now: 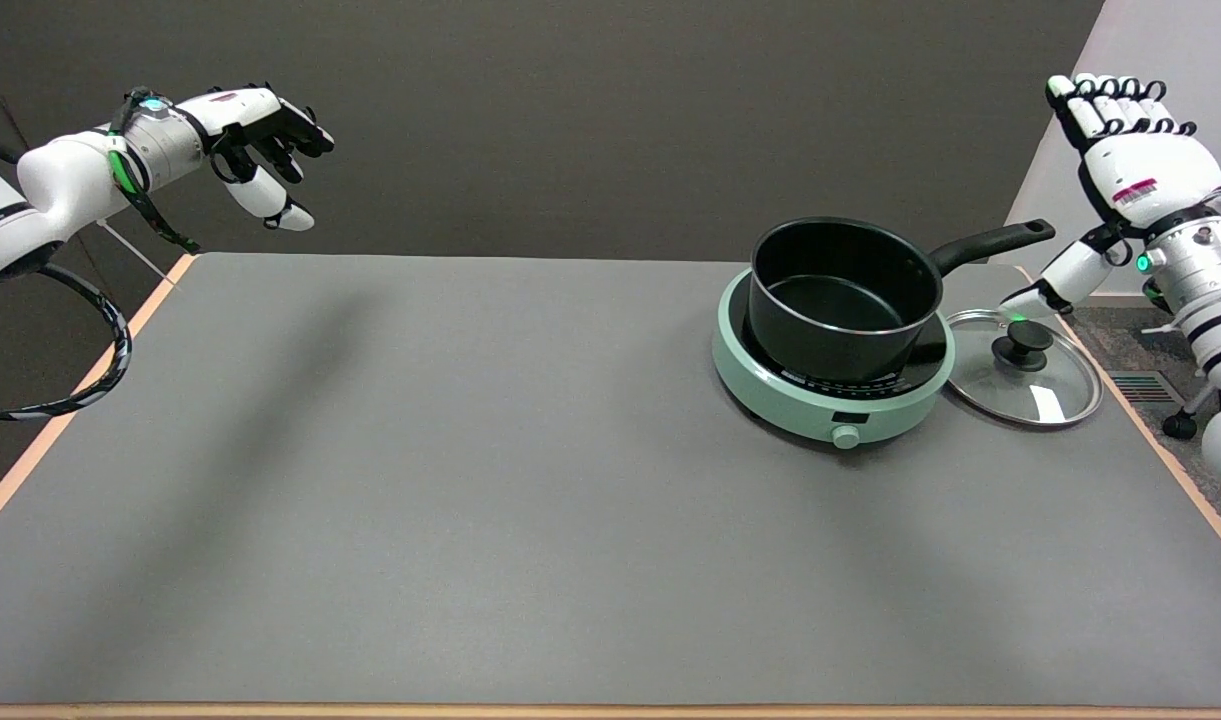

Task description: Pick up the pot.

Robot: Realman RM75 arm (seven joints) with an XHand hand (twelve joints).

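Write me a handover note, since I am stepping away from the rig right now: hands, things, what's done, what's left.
Right hand: raised beside the table's right edge, fingers straight, holding nothing.
Pot: black, lid off, sits on the green hob; its handle points toward the right hand.
Glass lid: flat on the table, right of the hob.
Done: nothing yet.
Left: reach the handle, grip, lift.

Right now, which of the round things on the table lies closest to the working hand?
The glass lid, flat on the table right of the stove. The right hand hangs open just above and beyond it; the pot sits further left.
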